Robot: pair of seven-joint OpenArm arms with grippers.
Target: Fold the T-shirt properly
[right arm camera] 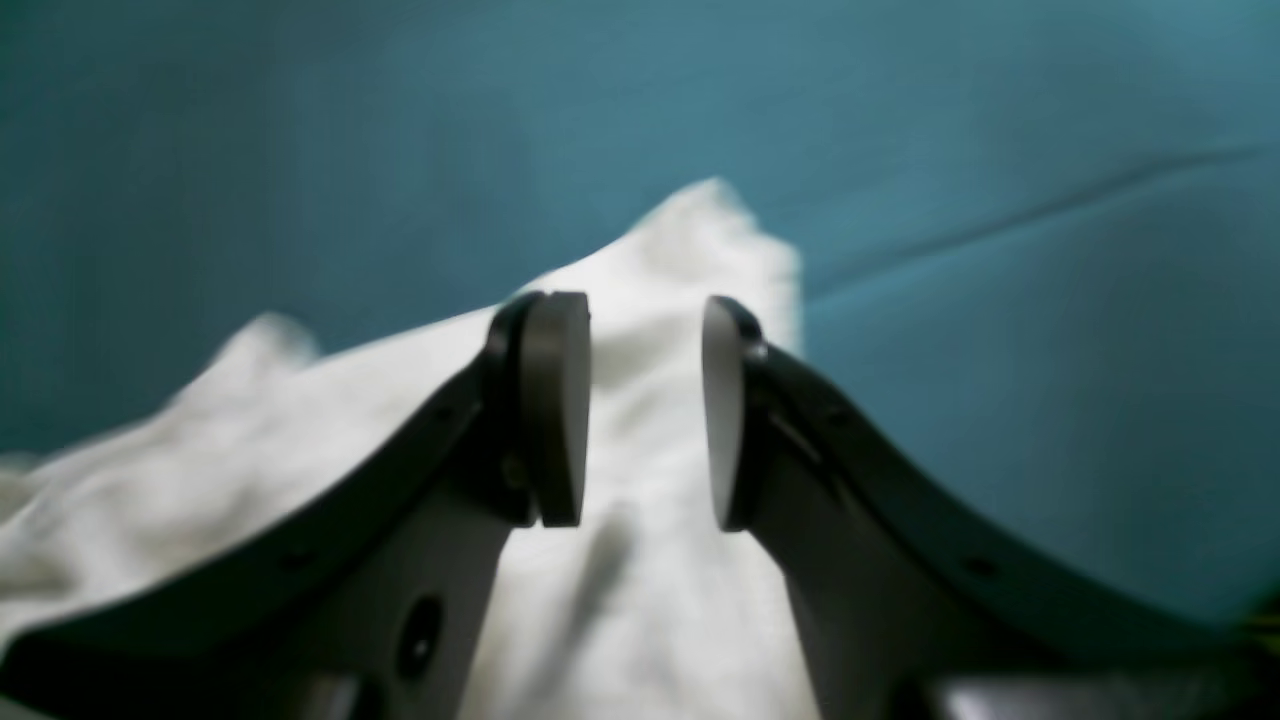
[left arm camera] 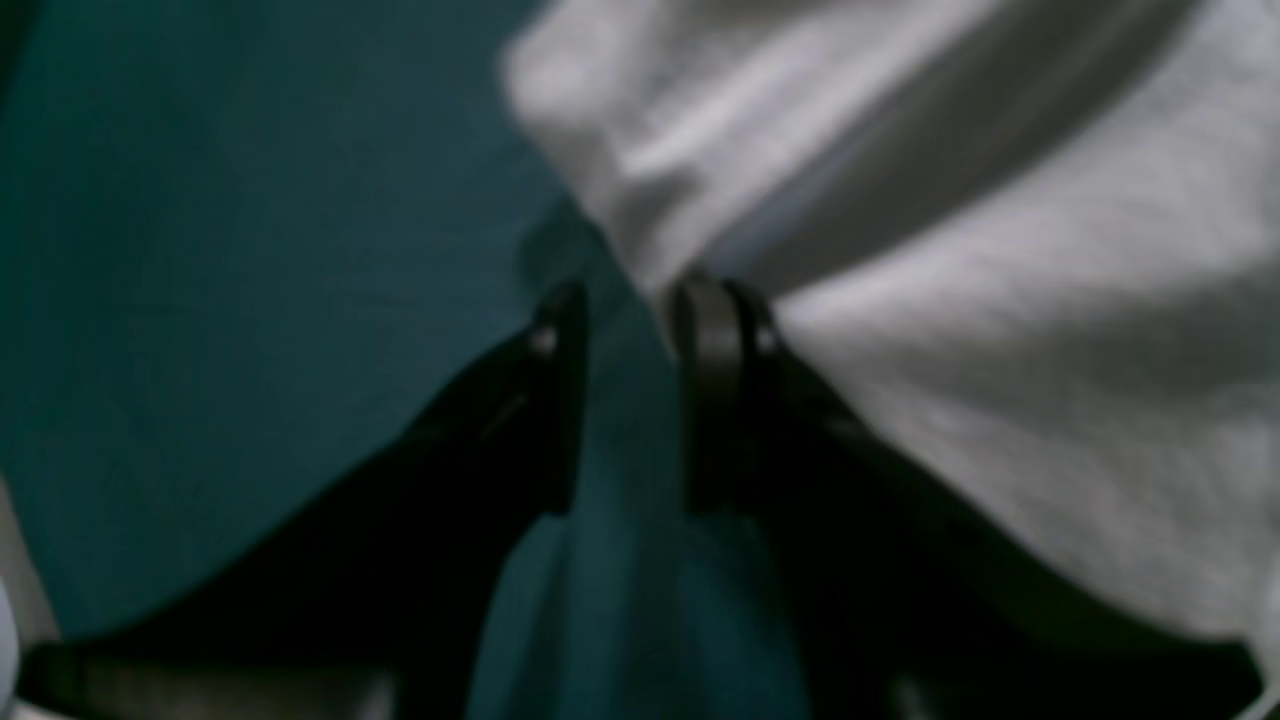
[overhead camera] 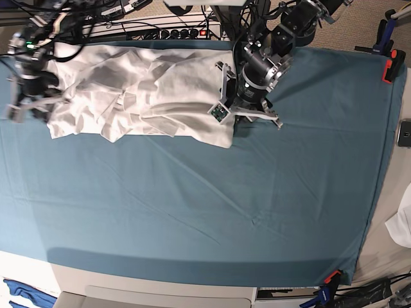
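So over at the far left of the base view there's the right arm, its pincer (overhead camera: 19, 106) raised over the left end of the T-shirt (overhead camera: 138, 90). It's motion-blurred there, but the right wrist view clears it up: the two round pads (right arm camera: 552, 400) stand apart with a clear gap and nothing between them, so it's released. White fabric lies below and beyond the gap, bunched up into a little peak near the upper middle of that frame.

The shirt itself is a big white crumpled heap stretched across the upper left and upper middle of the base view, lying on the teal tablecloth (overhead camera: 212, 212) that covers the bench. Lots of wrinkles and overlapping folds (can't really make out sleeves or neckline from here).

Moving right, the left arm comes down from the top middle and its pincer (overhead camera: 232, 123) is at the right end of the shirt, right by the lower right corner of the heap. In the left wrist view the dark fingers (left arm camera: 715, 390) are parted with only teal cloth showing in the gap; the right-hand finger hovers above the shirt's edge, but no fabric is between them, so I'd call it released too.

Far right edge of the base view: a red clamp (overhead camera: 389, 66) on the cloth edge and a phone (overhead camera: 404, 133) just off the bench cover.
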